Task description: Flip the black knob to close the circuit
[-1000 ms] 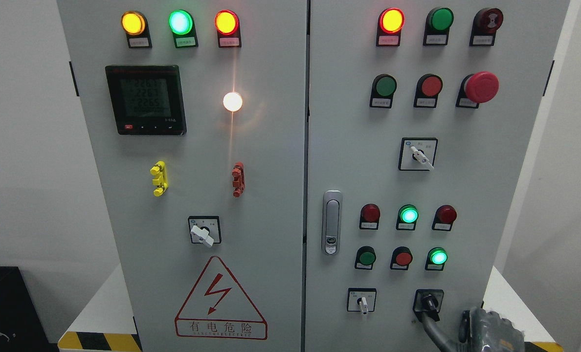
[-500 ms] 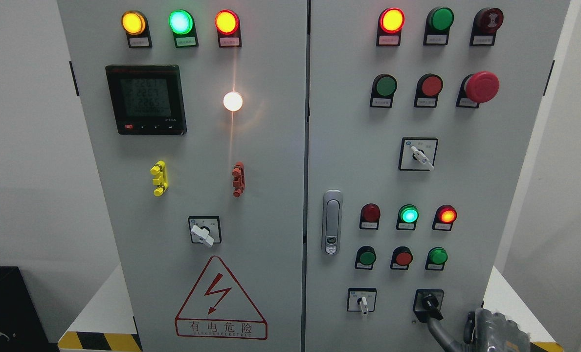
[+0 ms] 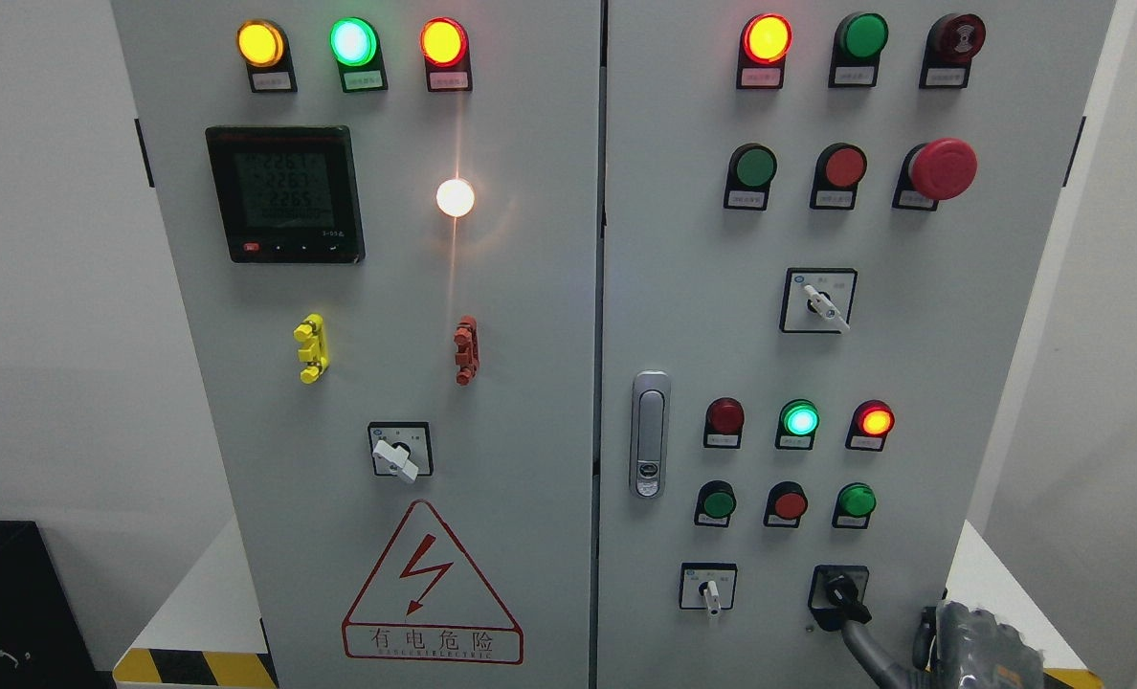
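Red lamp (image 3: 875, 421) lit; green button (image 3: 857, 500) dark

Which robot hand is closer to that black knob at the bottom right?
The right robot hand: one finger reaches up to the black knob. The left one is out of view.

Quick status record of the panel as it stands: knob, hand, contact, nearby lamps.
black knob: bottom right of the right door, in its black square plate
right hand: lower right corner, grey, partly cut off by the frame
contact: one finger reaches up to the knob; a full grip cannot be judged
red lamp: lit, above the knob
green lamp: lit, beside the red one
green button: unlit
left hand: not in view
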Available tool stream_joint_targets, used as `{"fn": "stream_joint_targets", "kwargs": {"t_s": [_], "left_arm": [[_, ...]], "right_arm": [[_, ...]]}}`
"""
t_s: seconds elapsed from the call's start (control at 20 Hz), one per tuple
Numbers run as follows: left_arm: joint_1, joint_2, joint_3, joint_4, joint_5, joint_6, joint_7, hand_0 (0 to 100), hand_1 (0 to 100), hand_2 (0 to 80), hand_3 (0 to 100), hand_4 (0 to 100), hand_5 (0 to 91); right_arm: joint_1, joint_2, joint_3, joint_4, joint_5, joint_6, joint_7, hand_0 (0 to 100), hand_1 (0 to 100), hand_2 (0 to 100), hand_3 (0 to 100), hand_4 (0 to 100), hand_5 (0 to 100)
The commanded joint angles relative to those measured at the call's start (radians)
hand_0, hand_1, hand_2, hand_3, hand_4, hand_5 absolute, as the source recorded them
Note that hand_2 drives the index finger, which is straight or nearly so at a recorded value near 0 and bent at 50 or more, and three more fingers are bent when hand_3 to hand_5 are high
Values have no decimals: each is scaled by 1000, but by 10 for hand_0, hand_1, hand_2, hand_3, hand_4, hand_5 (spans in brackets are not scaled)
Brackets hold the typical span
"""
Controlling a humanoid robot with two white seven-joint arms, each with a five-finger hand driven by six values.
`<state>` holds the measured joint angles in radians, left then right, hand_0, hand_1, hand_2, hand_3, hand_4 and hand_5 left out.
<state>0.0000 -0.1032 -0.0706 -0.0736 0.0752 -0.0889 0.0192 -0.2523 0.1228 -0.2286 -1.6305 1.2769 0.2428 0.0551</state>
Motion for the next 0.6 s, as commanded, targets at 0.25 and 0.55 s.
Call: {"fn": "stream_joint_targets", "kwargs": {"t_s": [0.25,0.55], "left_arm": [[6,0,0,0,0,0,1,120,556,0,0,0,0],[6,0,0,0,0,0,1,120,556,0,0,0,0]], "right_arm": [[-1,0,-3,-5,-4,-2,-4,0,92,910,1000,937,971],[7,-2,14,-5,-5,-7,-6,0,92,909,1000,938,971]]}}
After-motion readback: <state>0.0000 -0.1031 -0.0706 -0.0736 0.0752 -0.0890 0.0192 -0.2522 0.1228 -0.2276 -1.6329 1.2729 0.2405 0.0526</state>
